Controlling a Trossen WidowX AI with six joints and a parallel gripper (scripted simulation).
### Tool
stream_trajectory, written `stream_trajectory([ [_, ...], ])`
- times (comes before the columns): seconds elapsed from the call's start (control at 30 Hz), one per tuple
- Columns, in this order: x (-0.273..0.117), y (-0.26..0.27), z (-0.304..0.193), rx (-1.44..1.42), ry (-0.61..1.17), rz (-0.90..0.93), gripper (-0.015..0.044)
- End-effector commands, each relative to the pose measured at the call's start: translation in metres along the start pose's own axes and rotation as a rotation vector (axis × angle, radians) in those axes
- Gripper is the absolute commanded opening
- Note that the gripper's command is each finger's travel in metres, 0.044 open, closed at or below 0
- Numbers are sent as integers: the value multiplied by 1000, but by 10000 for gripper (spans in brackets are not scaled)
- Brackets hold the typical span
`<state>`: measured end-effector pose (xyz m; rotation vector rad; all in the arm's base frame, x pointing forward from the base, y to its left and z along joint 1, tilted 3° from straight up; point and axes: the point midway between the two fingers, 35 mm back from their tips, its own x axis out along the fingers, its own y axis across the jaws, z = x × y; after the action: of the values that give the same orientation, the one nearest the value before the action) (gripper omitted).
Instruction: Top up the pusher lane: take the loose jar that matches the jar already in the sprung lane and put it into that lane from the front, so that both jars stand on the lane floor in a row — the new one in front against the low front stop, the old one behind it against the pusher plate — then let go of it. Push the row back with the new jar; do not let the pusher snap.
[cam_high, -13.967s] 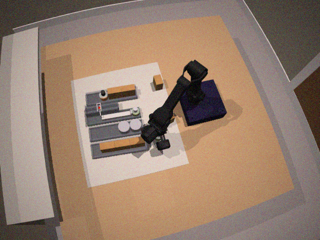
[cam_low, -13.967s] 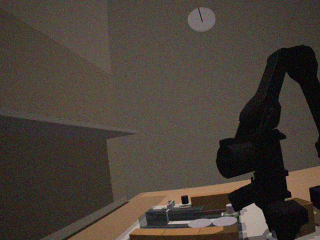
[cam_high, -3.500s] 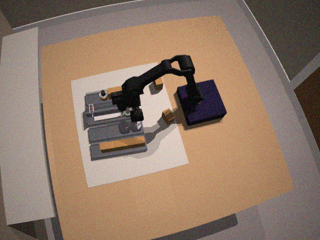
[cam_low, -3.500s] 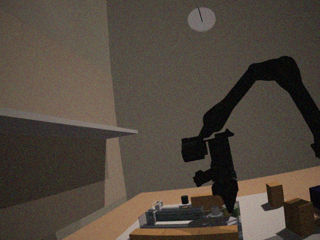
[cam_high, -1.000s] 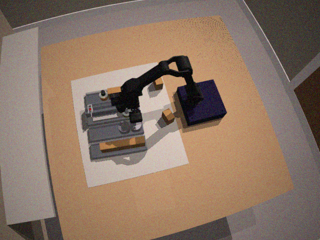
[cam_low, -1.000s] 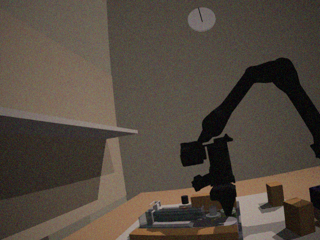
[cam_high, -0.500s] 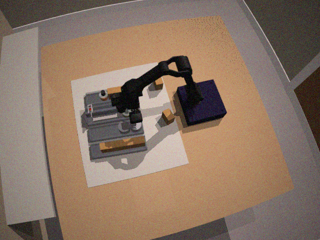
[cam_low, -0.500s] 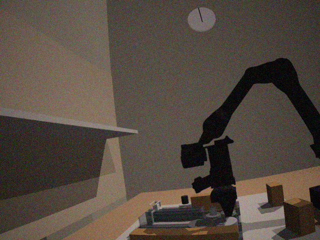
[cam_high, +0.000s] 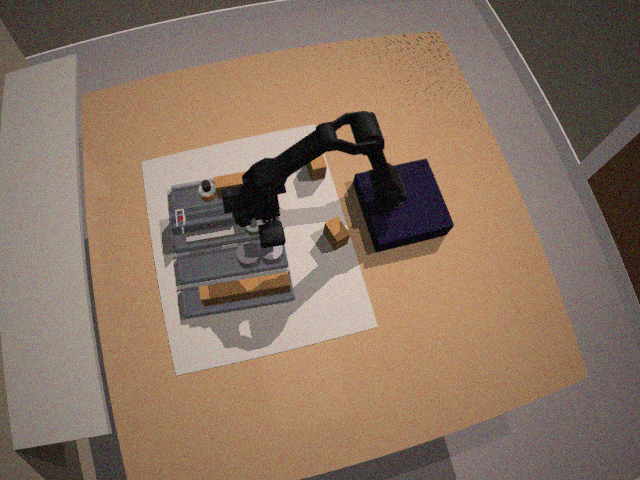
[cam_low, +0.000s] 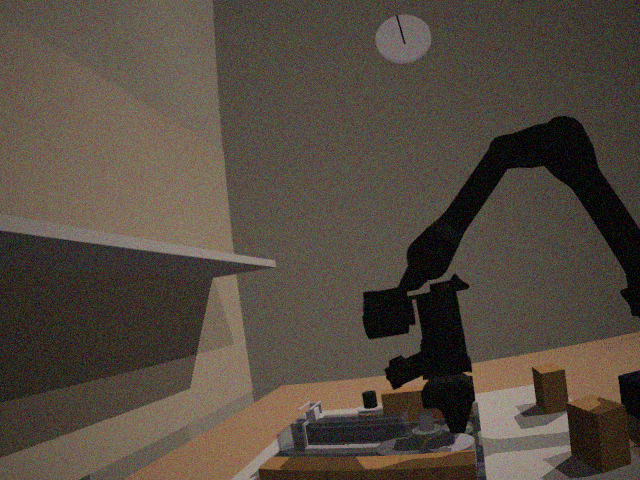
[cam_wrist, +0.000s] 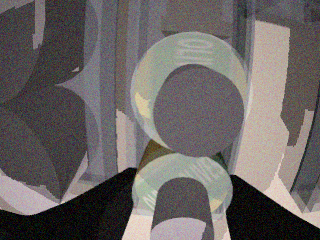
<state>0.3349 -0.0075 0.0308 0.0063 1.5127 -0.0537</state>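
My gripper (cam_high: 271, 238) (cam_low: 458, 427) (cam_wrist: 182, 180) is shut on a jar (cam_wrist: 182, 202) with a pale green shoulder and grey lid. It is low over the front end of the sprung lane (cam_high: 204, 222) (cam_low: 351, 432). The matching old jar (cam_wrist: 198, 110) (cam_high: 252, 226) (cam_low: 426, 421) is upright in the lane, directly behind the held jar and in line with it. They look touching or nearly so. A dull block, perhaps the pusher plate (cam_wrist: 195, 17), shows behind the old jar. The held jar's base and the front stop are hidden.
Wide dark-topped jars (cam_high: 248, 254) (cam_wrist: 30, 150) fill the front of the neighbouring lane. A black-capped jar (cam_high: 206, 190) (cam_low: 369, 399) stands in the lane on the other side. Wooden blocks (cam_high: 245, 289) (cam_high: 316, 167) (cam_high: 337, 232) (cam_low: 599, 434) lie in and before the lanes.
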Motion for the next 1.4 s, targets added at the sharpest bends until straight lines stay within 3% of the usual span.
stream_trajectory([
  [0.0, 0, 0, 4, -3, -20, 3, 0],
  [1.37, 0, 0, -3, -4, -20, 3, 0],
])
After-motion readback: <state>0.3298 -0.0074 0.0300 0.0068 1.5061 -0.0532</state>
